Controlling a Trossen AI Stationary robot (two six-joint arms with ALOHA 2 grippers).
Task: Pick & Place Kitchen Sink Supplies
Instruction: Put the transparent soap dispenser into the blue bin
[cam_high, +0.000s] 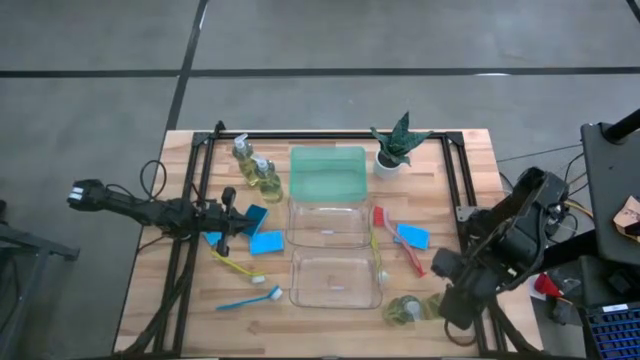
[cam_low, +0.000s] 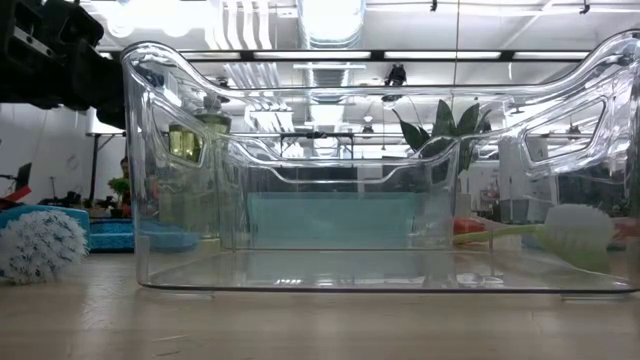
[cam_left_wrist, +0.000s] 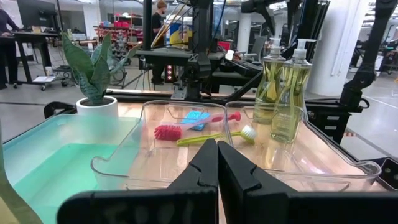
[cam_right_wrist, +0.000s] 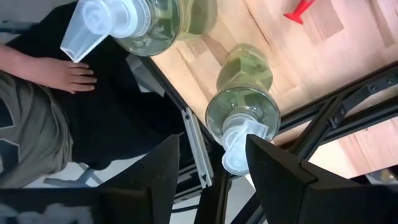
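Note:
Two clear pump bottles (cam_high: 255, 165) stand at the table's far left, and two more (cam_high: 415, 308) stand at its near right edge. Blue sponges (cam_high: 262, 230) lie beside my left gripper (cam_high: 232, 216), which is shut with nothing between its fingers (cam_left_wrist: 217, 171). My right gripper (cam_right_wrist: 208, 168) is open and looks down on one near-right bottle (cam_right_wrist: 242, 115). That bottle's pump head (cam_right_wrist: 239, 149) stands between the fingers, apart from them. The second bottle (cam_right_wrist: 146, 15) is farther off. Yellow (cam_high: 238, 265) and blue (cam_high: 250, 298) brushes lie at near left. A red brush (cam_high: 400, 240), a yellow-green brush (cam_high: 378, 255) and a sponge (cam_high: 412, 236) lie to the right.
A green tray (cam_high: 327, 172) and two clear bins (cam_high: 328, 222) (cam_high: 335, 280) run down the table's middle. A potted plant (cam_high: 398, 145) stands at the far right. A black frame (cam_high: 200, 150) borders the table. A person's hand (cam_right_wrist: 62, 71) shows beyond the near edge.

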